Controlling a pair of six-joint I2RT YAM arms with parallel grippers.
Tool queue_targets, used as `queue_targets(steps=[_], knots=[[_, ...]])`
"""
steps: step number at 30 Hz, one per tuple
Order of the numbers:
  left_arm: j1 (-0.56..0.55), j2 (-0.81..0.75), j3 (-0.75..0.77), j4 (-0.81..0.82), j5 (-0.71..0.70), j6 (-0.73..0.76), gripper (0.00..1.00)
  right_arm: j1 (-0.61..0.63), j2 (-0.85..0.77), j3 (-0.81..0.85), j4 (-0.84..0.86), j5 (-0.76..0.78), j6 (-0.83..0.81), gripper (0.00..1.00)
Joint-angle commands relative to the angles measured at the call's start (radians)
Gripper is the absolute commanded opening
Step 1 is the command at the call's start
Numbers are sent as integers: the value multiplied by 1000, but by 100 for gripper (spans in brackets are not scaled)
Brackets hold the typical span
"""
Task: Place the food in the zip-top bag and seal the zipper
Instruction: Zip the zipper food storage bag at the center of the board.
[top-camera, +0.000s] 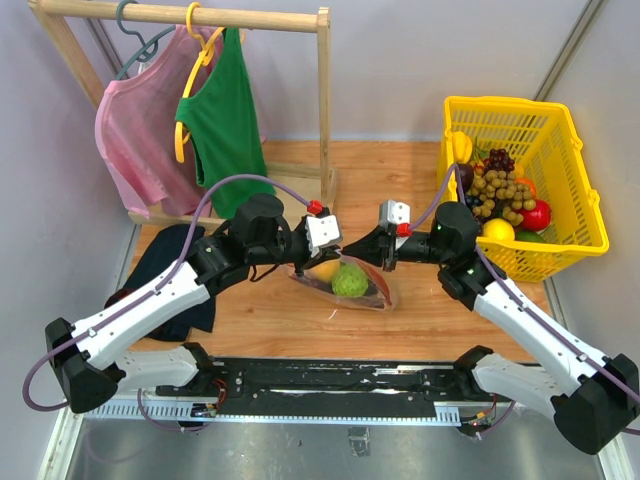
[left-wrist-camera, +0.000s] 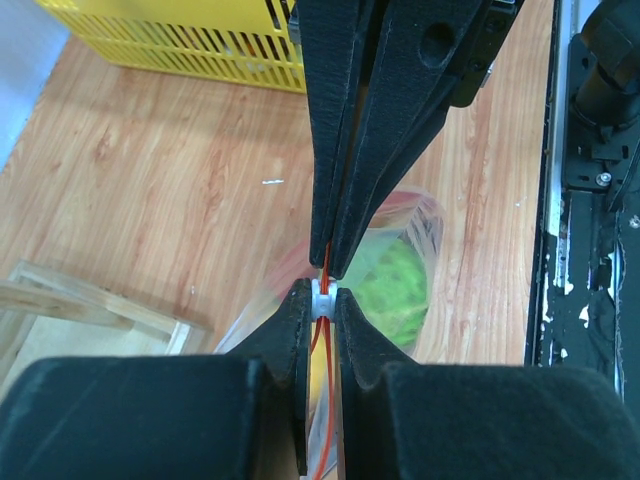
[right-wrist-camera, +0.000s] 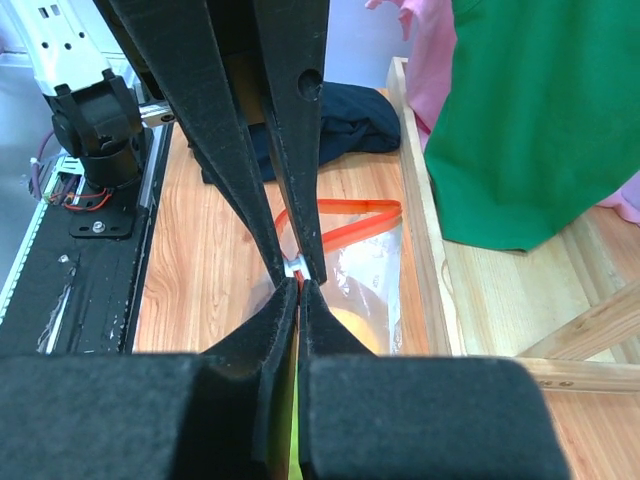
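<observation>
The zip-top bag (top-camera: 372, 297) hangs between my two grippers above the wooden table. It holds the green bumpy ball (top-camera: 350, 280), an orange-yellow fruit (top-camera: 325, 270) and something red. My left gripper (top-camera: 340, 250) is shut on the small white slider (left-wrist-camera: 322, 298) of the orange-red zipper (right-wrist-camera: 340, 215). My right gripper (top-camera: 356, 251) is shut on the zipper strip right beside the slider (right-wrist-camera: 296, 268), tip to tip with the left one. In the right wrist view the zipper beyond the slider gapes open in a loop. The green ball (left-wrist-camera: 395, 285) shows blurred through the plastic.
A yellow basket (top-camera: 585, 215) at the right holds more toy produce, including tan balls and a grape bunch. A wooden rack (top-camera: 323, 110) with a pink and a green garment stands behind. A dark cloth (top-camera: 165, 270) lies at the left.
</observation>
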Motion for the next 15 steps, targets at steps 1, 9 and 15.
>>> queue_targets(steps=[1, 9, 15], knots=[[-3, -13, 23, 17, -38, -11, 0, -14, -27, 20, 3, 61, -14, 1], [-4, -31, 12, -41, -135, -34, 1, -14, -98, -13, 13, 166, -22, 1], [-2, -58, -15, -56, -218, -40, 1, -20, -131, -28, 14, 226, -18, 1]])
